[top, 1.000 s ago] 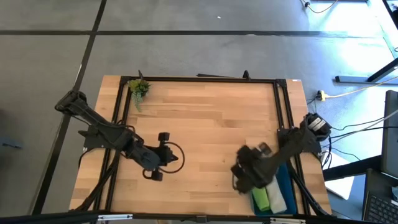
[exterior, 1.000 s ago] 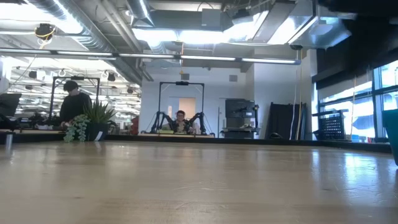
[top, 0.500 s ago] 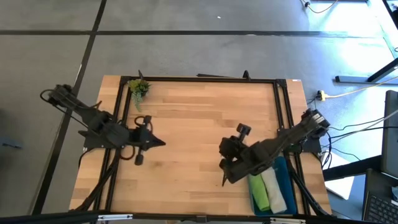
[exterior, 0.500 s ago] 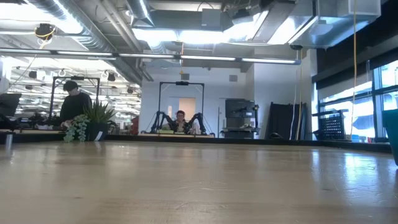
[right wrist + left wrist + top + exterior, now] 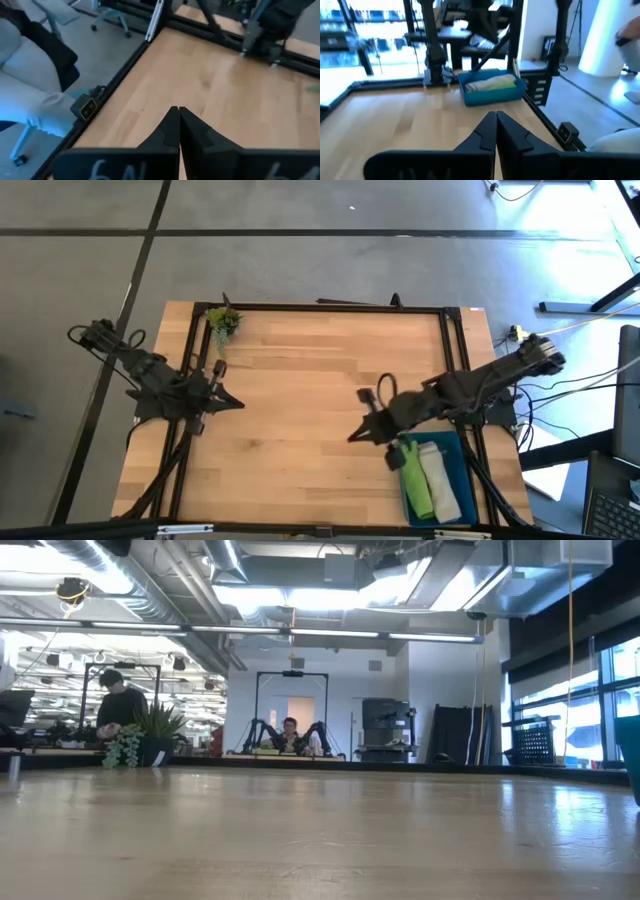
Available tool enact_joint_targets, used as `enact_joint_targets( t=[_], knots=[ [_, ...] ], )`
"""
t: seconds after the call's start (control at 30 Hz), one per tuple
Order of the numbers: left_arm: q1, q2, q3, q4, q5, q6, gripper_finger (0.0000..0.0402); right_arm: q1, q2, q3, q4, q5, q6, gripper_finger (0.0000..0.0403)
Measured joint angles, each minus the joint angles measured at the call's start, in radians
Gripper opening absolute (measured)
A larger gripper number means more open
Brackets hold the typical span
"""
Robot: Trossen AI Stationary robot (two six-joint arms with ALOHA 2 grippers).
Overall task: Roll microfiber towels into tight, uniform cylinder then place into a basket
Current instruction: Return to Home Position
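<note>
The basket (image 5: 463,472) was a long, dark blue-green bin with low walls. It sat on the wooden table (image 5: 320,370), close beside the right gripper (image 5: 352,438) and a little behind its tips. Two rolled towels lay inside it, side by side and touching, lined up along the bin's long sides. The green towel (image 5: 417,483) was a bright lime roll on the side of the bin nearer the right gripper. The grey towel (image 5: 441,486) was a pale, soft roll on the far side from that gripper. Both rolls looked about as long as each other and filled much of the bin. The right gripper was above the bare wood with its two dark fingers pressed together and nothing between them. The left gripper (image 5: 238,404) was well away from the basket, over the other side of the table. Its fingers were pressed together too, and it held nothing. The left wrist view showed the basket (image 5: 470,95) far ahead of those closed fingers, with the green towel (image 5: 504,85) and the grey towel (image 5: 485,82) resting in it. A small green plant (image 5: 223,321) stood at a far corner of the table, near the left gripper's arm.
</note>
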Motion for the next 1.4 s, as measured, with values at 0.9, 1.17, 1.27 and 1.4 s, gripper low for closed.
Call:
enact_joint_targets(
  t=[0.9,1.17,1.27,1.4],
  knots=[
    [0.114,-0.407,-0.445,0.274,-0.010,0.227,0.0000,-0.173,-0.883,-1.006,0.637,-0.075,0.011,0.0004],
    [0.127,-0.469,-0.514,0.255,0.033,0.263,0.0001,-0.173,-1.155,-1.143,0.640,-0.074,-0.018,0.0004],
    [0.127,-0.469,-0.537,0.270,0.032,0.282,0.0001,-0.173,-1.252,-1.181,0.632,-0.074,-0.063,0.0004],
    [0.127,-0.469,-0.541,0.273,0.032,0.299,0.0001,-0.173,-1.392,-1.201,0.566,-0.074,-0.124,0.0004]
  ],
)
